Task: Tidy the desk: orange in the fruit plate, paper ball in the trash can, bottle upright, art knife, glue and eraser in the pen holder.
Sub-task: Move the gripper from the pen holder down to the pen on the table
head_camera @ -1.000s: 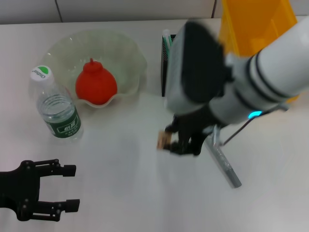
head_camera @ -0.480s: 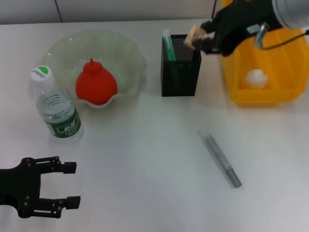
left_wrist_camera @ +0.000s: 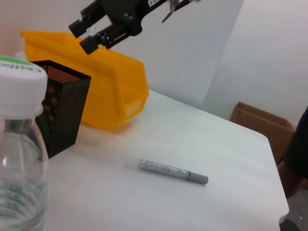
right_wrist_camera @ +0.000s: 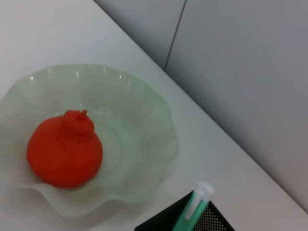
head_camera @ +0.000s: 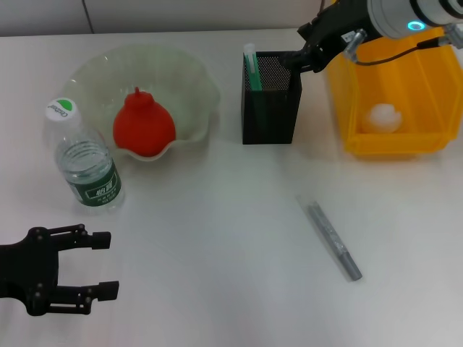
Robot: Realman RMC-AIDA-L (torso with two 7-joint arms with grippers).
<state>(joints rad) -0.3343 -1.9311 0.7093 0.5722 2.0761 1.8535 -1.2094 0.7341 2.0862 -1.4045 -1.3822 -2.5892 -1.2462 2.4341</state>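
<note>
The pen holder (head_camera: 270, 97) is the landmark here: it stands upright near the middle of the desk's far side, with the glue (head_camera: 252, 69) already leaning in its left corner, white cap up. The right gripper (head_camera: 298, 58) hangs just over the holder's right rim, its fingers parted and nothing visible between them; judging by that pose above the opening, it is placed for dropping a small item in, and since the eraser shows nowhere on the desk, it is probably inside the holder, though the mesh hides the contents. The art knife (head_camera: 333, 240) lies flat on the desk well in front of the holder and a little to its right, apart from everything else, so it looks like the one item left to collect. Right of the holder stands the trash can (head_camera: 427, 141), with the paper ball (head_camera: 382, 117) resting inside. Left of the holder sits the fruit plate (head_camera: 189, 79), holding the orange (head_camera: 143, 127). Further left and nearer the robot, the bottle (head_camera: 83, 161) stands upright on its base. The left gripper (head_camera: 107, 272) is parked low, just in front of the bottle, its fingers spread and empty.
</note>
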